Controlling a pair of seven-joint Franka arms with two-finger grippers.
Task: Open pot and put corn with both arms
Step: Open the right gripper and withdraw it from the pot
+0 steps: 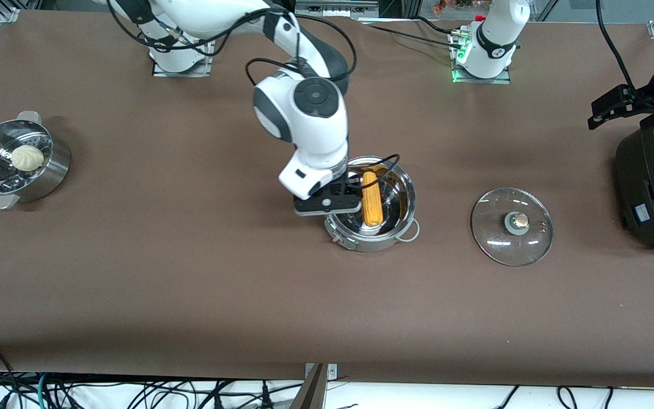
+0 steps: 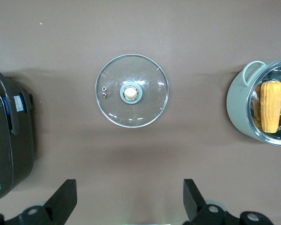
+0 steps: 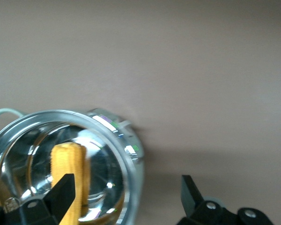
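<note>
A: Status? B: Lid (image 1: 511, 226) off, on table — corn (image 1: 371, 199) lies in the pot (image 1: 373, 203).
A: Grippers? B: Right gripper (image 1: 327, 200) over the pot rim, fingers wide, empty; left gripper (image 2: 130, 201) wide above the lid — retreat remains.

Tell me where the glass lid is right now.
The glass lid lies flat on the table, knob up, between the pot and the black cooker, toward the left arm's end.
</note>
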